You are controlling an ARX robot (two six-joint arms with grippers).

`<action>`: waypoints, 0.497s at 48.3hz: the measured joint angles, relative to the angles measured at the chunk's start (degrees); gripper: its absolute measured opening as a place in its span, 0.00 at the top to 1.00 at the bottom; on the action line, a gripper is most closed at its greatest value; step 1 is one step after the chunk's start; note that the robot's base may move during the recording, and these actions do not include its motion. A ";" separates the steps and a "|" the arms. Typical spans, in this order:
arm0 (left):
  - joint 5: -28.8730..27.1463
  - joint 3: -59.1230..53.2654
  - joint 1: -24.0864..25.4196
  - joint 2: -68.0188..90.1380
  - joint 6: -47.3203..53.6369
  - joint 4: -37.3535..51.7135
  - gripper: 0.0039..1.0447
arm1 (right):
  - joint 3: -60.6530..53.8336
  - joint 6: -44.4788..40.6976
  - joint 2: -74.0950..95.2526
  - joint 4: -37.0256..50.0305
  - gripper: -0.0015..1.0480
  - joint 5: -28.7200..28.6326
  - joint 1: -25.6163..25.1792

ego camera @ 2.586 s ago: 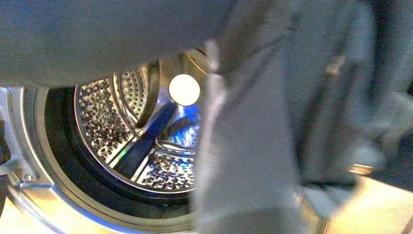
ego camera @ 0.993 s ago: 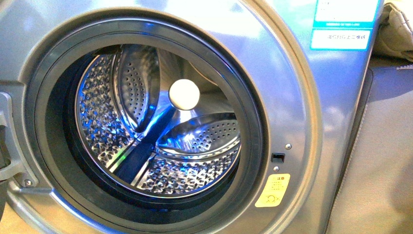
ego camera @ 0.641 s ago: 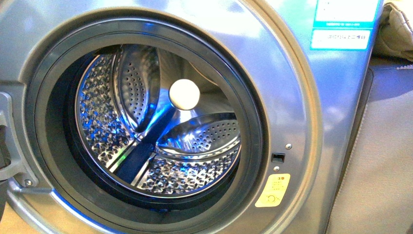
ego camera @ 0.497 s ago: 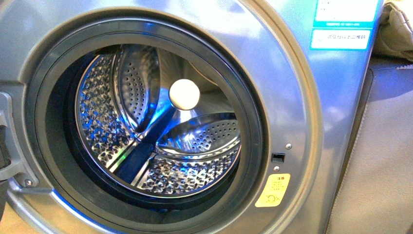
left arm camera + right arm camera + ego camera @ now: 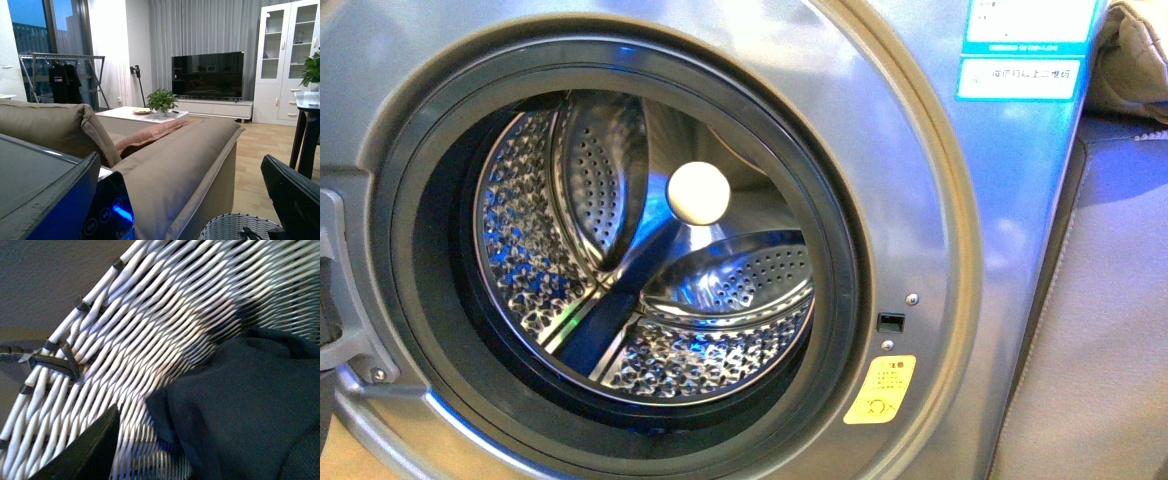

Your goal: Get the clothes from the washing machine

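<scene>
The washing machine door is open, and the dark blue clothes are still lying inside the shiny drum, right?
Not quite. The washing machine is open, but its drum is empty in the front view. The right wrist view shows the dark clothes lying inside the woven basket.
</scene>
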 joint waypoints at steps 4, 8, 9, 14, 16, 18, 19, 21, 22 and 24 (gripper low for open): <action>0.00 0.00 0.00 -0.09 0.00 -0.02 0.06 | 0.00 3.91 -1.07 -2.14 0.15 -1.77 0.02; -0.02 0.00 0.00 -0.09 0.00 0.00 0.06 | 0.00 8.31 -2.19 -4.59 0.05 -3.23 -0.26; 0.00 0.00 0.00 -0.09 0.00 0.00 0.06 | 0.00 9.55 -2.45 -5.25 0.06 -3.58 -0.35; 0.00 0.00 0.00 -0.09 0.00 0.00 0.06 | 0.00 15.43 -3.78 -7.61 0.07 -4.37 -0.87; 0.00 0.00 0.00 -0.09 0.00 0.00 0.06 | -0.02 17.84 -5.11 -8.09 0.07 -4.26 -1.20; 0.00 0.00 0.00 -0.09 0.00 0.00 0.06 | -0.33 19.30 -6.40 -8.33 0.07 -4.13 -1.49; 0.00 0.00 0.00 -0.09 0.00 0.00 0.06 | -0.46 19.63 -7.13 -8.76 0.07 -3.74 -1.64; 0.00 0.00 0.00 -0.09 0.00 0.00 0.06 | -0.87 19.91 -8.57 -9.57 0.07 -2.03 -1.92; 0.00 0.00 0.00 -0.09 0.00 0.00 0.06 | -0.98 19.89 -9.14 -9.99 0.07 -0.92 -2.10; 0.00 0.00 0.00 -0.09 0.00 0.00 0.06 | -1.09 19.43 -10.12 -11.13 0.07 1.70 -2.62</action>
